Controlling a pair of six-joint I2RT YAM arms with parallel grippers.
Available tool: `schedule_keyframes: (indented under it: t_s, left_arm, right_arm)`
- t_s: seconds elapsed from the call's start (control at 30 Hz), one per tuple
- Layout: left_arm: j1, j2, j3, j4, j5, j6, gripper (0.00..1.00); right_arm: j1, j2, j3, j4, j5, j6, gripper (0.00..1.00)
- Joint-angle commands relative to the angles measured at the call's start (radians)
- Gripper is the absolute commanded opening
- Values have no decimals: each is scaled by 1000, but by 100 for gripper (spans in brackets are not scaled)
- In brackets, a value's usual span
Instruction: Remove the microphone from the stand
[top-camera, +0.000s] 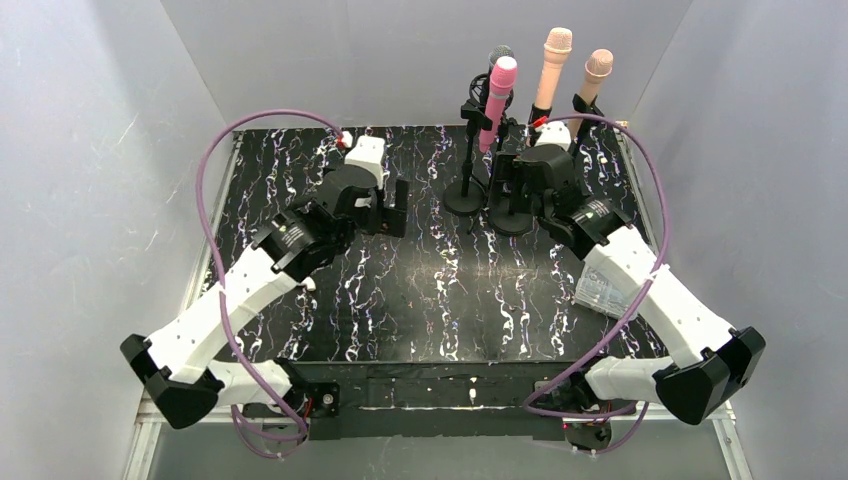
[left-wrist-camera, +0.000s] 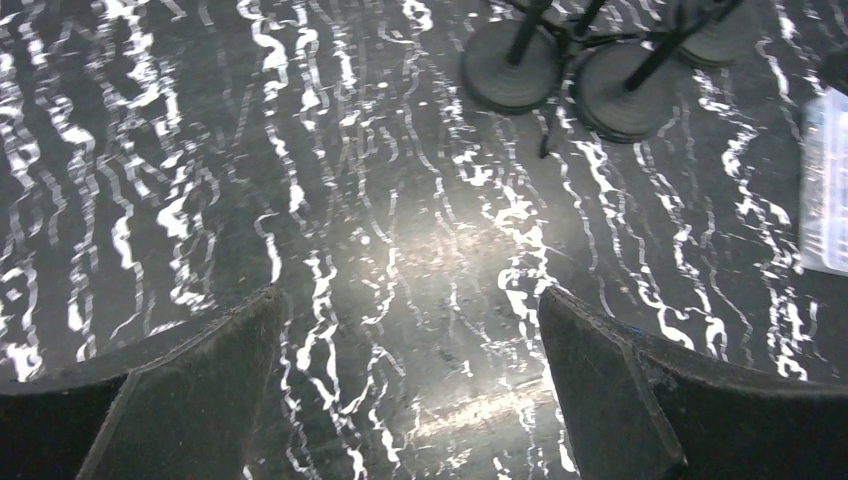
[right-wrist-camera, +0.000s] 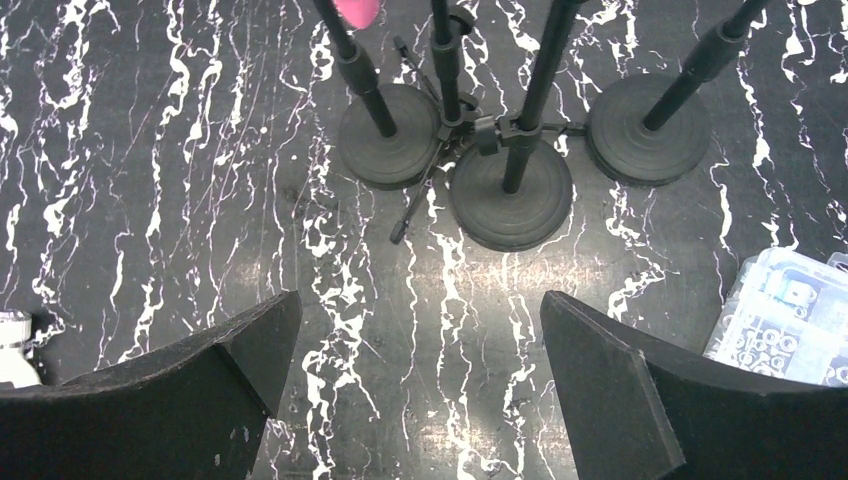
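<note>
- Four microphones sat in black stands (right-wrist-camera: 510, 195) clustered at the far side of the bench (top-camera: 420, 290), right of centre: a pink microphone (top-camera: 500, 95), a grey-headed microphone (top-camera: 499, 55) behind it, a peach microphone (top-camera: 553, 65) and a tan microphone (top-camera: 596, 72).
- The task didn't say which one, so we couldn't tell the target. We judged the pink one likeliest, as it was frontmost.
- We saw the right end effector (right-wrist-camera: 420, 300) with its fingers spread wide and nothing between them. It was well above the bench, just short of the stand bases.
- From it, the microphones lay ahead and above. Only the pink one's lower tip showed at the top edge of the right wrist view.
- The left end effector (left-wrist-camera: 410, 300) was equally wide and empty, well apart to the left, so we judged the right arm nearer.
- Every microphone had its long axis near vertical, head up and handle down in the clip. The pink one tilted slightly.
- We judged the reach needed to go up and forward, with the fingers closing across the handle.
</note>
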Motion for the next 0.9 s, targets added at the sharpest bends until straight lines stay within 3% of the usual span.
schedule_keyframes:
  t_s: [0.0, 0.37, 0.57, 0.7, 0.87]
  left_arm:
    - [2, 81, 41, 144, 140, 62, 99]
    - [118, 275, 52, 583, 405, 134, 99]
    - [227, 434, 62, 811, 692, 187, 99]
    - [270, 546, 70, 987, 798, 209, 99]
    - [315, 683, 119, 1089, 934, 235, 89]
  right_arm:
    - [-60, -40, -4, 20, -42, -12, 100]
    - [-116, -129, 16, -32, -33, -29, 100]
    - [-118, -183, 43, -23, -33, -29, 100]
    - [-117, -186, 68, -4, -72, -32, 100]
    - [-117, -182, 96, -10, -81, -34, 100]
